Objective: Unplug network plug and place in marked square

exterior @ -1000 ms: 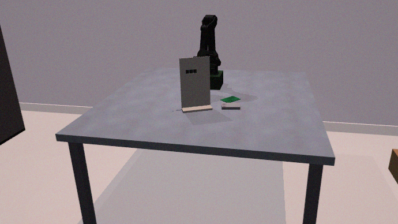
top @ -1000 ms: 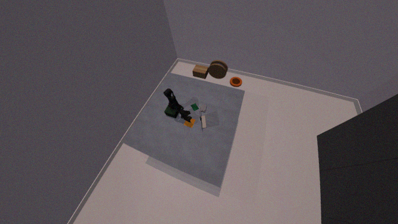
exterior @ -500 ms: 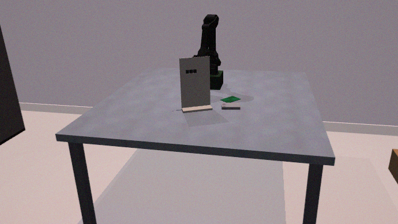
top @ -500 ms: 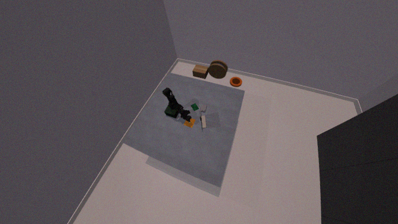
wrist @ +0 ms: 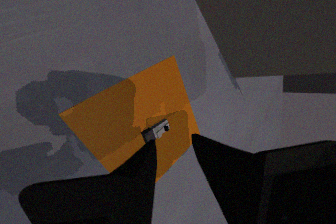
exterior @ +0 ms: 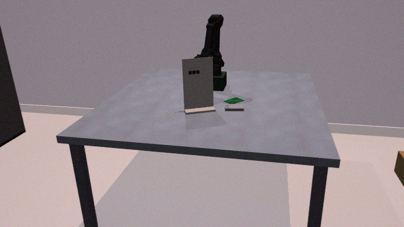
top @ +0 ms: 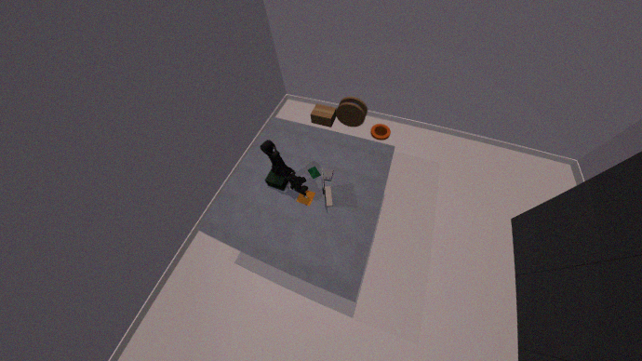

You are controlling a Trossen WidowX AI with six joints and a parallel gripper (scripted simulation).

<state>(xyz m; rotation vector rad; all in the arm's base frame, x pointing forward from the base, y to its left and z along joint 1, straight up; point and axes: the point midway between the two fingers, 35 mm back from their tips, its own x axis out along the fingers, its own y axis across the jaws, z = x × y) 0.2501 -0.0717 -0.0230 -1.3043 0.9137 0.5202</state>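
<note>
The small grey plug (wrist: 156, 129) shows in the wrist view over the orange square (wrist: 160, 75) (top: 301, 200), turned at a slant. It looks to be lying on it, beside my left fingertip in that view; whether they touch, I cannot tell. My gripper (wrist: 173, 141) (top: 305, 193) is open, its fingers partly apart with nothing held between them, low over the square's edge. The upright panel (exterior: 198, 90) (wrist: 290, 35) stands beside the square. The exterior view shows the panel's back, which hides the gripper, plug and orange square.
A green square (top: 314, 172) (exterior: 233, 100) lies on the table (exterior: 268, 129) to one side of the panel. A low pale block (exterior: 234, 107) (top: 327, 176) is next to it. The panel's pale foot (exterior: 199, 110) rests on the table. The arm's dark green base (exterior: 219, 82) stands behind.
</note>
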